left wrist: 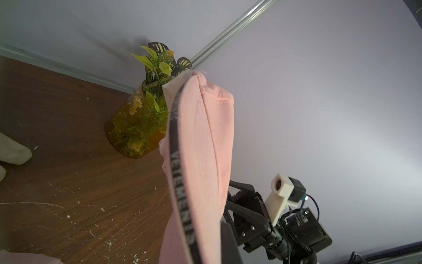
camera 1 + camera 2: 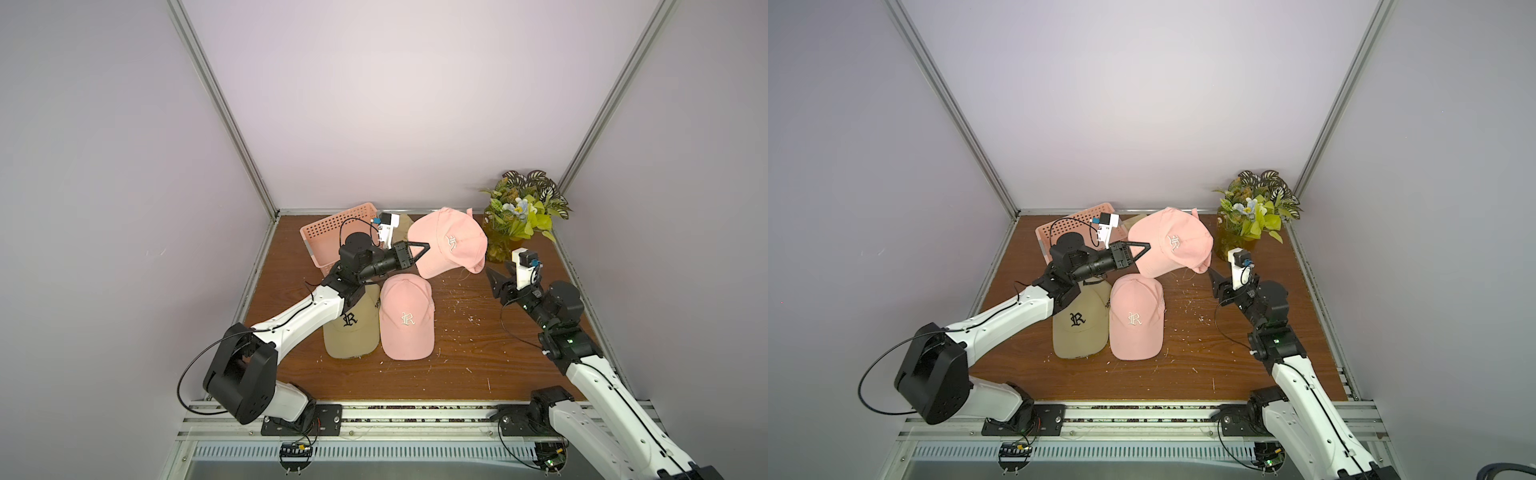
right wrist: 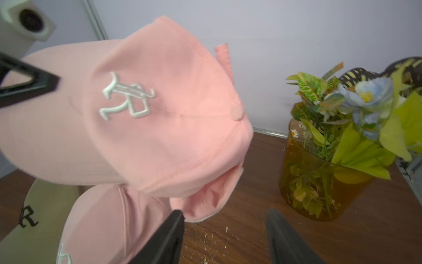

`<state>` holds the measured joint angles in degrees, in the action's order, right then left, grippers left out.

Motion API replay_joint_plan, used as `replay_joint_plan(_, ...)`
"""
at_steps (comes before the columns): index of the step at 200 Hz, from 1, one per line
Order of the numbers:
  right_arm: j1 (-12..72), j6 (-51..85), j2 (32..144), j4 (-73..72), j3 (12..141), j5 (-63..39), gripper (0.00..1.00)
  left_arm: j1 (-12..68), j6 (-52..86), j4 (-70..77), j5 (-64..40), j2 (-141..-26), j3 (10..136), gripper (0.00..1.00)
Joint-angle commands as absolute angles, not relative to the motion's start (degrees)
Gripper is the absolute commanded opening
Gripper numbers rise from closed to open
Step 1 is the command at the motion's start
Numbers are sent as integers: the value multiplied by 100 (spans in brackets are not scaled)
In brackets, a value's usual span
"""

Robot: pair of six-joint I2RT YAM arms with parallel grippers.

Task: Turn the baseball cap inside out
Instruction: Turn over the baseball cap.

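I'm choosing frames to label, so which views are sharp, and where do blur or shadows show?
Both top views: evenly lit and sharp, held pink cap crisp. Right wrist view: that cap soft with blur, own fingers out of focus, vase clearer. Left wrist view: plant throws a soft shadow on the wall.

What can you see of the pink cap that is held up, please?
The raised cap is soft pink cloth, right side out, with a white stitched letter, a top button and a back strap. The left hand is shut on its brim, holding it tilted above the table. A black lettered band lines its inside.
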<state>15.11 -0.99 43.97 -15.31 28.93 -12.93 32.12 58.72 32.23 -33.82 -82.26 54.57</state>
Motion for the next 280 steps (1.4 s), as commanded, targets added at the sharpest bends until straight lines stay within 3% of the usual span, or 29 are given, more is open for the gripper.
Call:
replay_joint_plan(1, 1947, -1332, 4256, -2576, 2713, -1377, 65, 3393, 6540, 3875, -2348, -7910, 5281, 0)
replay_joint_plan(46, 2961, -3084, 4600, -4078, 2089, -430, 67, 4050, 7397, 1463, -356, -7440, 5895, 0)
replay_joint_plan(110, 3772, -4148, 5613, -5197, 2232, 456, 69, 4471, 8400, 1160, 13, -7361, 6005, 0)
replay_joint_plan(184, 4102, -4471, 6265, -5435, 2568, 552, 68, 4891, 9097, 1701, 86, -7544, 5823, 0)
replay_joint_plan(198, 4138, -4411, 6327, -5655, 2554, 789, 65, 5011, 9145, 1834, 19, -7675, 5834, 0)
replay_joint_plan(212, 4164, -4315, 6334, -5712, 2591, 1056, 53, 5086, 9127, 1959, 8, -7770, 5841, 0)
replay_joint_plan(244, 4161, -4227, 6141, -5584, 2589, 1497, 0, 5112, 8958, 2024, 31, -7891, 5889, 34)
replay_joint_plan(260, 4162, -4138, 6002, -5233, 2660, 1718, 0, 5110, 8673, 2252, 126, -7927, 5886, 45)
replay_joint_plan(267, 4157, -4060, 5943, -5012, 2718, 1845, 0, 5107, 8555, 2223, 205, -7940, 5923, 57)
replay_joint_plan(280, 4144, -3791, 5864, -4579, 2887, 2167, 0, 5098, 8075, 2087, 442, -7961, 6045, 67)
